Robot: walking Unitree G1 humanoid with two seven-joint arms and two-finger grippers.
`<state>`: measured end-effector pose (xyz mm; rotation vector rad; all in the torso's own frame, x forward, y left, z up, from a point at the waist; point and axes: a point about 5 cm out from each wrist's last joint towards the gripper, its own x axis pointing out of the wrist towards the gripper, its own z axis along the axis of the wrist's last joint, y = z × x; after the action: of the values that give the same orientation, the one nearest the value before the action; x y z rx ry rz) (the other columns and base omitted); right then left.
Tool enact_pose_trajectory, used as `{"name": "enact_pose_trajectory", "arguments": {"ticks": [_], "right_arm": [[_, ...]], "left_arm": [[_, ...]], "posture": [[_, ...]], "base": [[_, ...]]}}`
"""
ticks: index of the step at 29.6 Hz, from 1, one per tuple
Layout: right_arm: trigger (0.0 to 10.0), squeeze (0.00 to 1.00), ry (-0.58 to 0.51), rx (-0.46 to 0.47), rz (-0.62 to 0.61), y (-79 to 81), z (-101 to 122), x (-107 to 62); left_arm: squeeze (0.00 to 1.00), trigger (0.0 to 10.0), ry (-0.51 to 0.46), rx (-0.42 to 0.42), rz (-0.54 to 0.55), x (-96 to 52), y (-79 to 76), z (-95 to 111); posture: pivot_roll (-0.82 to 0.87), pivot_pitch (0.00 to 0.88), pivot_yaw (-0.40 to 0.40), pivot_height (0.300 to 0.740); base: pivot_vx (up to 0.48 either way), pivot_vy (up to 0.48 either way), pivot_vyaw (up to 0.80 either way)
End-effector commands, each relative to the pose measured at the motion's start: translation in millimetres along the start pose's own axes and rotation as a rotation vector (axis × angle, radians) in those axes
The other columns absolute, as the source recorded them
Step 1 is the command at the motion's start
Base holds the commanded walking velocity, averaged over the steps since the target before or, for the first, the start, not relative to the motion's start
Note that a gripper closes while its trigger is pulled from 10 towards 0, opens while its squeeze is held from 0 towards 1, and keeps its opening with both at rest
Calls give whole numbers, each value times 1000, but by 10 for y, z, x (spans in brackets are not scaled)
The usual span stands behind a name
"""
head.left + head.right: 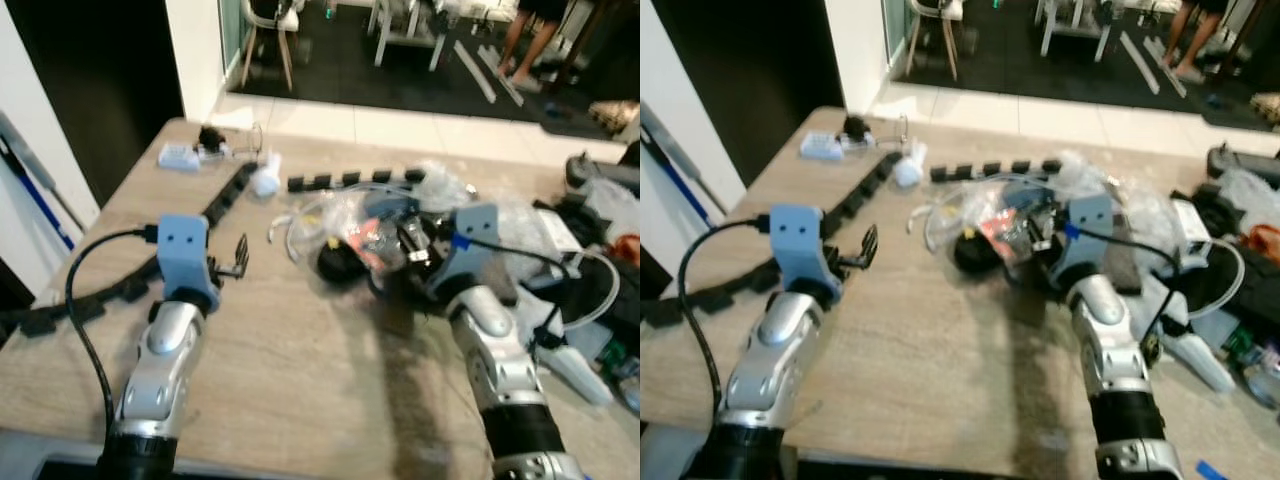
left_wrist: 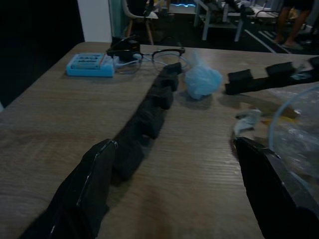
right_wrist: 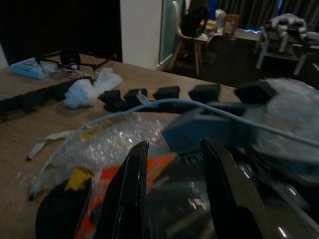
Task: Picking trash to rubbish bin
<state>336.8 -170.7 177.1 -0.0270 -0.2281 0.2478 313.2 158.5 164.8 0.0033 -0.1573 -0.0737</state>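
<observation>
Reaching with right gripper (image 3: 172,194), fingers a little parted, into clear plastic bag of trash (image 1: 370,225) near table (image 1: 300,350) middle; left gripper (image 2: 174,189) hovering, fingers wide apart, holding nothing.

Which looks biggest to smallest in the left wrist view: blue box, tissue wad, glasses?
1. Glasses, widest span, though thin-framed.
2. Blue box.
3. Tissue wad.
Box and wad look close in area, and the wad sits nearer the camera, so that order is unsure.
</observation>
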Motion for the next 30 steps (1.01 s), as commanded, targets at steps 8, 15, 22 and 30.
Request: {"name": "enact_pose_trajectory", "arguments": {"ticks": [8, 15, 22, 30], "right_arm": [[10000, 0, -4, -67, 147, 144, 37, -23], [10000, 1000, -9, -170, 255, 229, 103, -14], [10000, 1000, 43, -311, 316, 231, 161, 19], [10000, 1000, 177, -367, 291, 48, 130, 62]], "left_arm": [[0, 10000, -11, -28, -20, -25, -54, -8], [0, 10000, -25, -51, -41, -47, -68, 12], [0, 10000, -27, -15, -142, -96, -138, 10], [0, 10000, -83, 21, -314, -165, -266, 97]], "posture": [[-14, 124, -40, 740], [-12, 127, -43, 740], [-12, 134, -41, 740], [-11, 147, -42, 740]], "base": [[111, 0, 0], [0, 0, 0], [0, 0, 0], [0, 0, 0]]}}
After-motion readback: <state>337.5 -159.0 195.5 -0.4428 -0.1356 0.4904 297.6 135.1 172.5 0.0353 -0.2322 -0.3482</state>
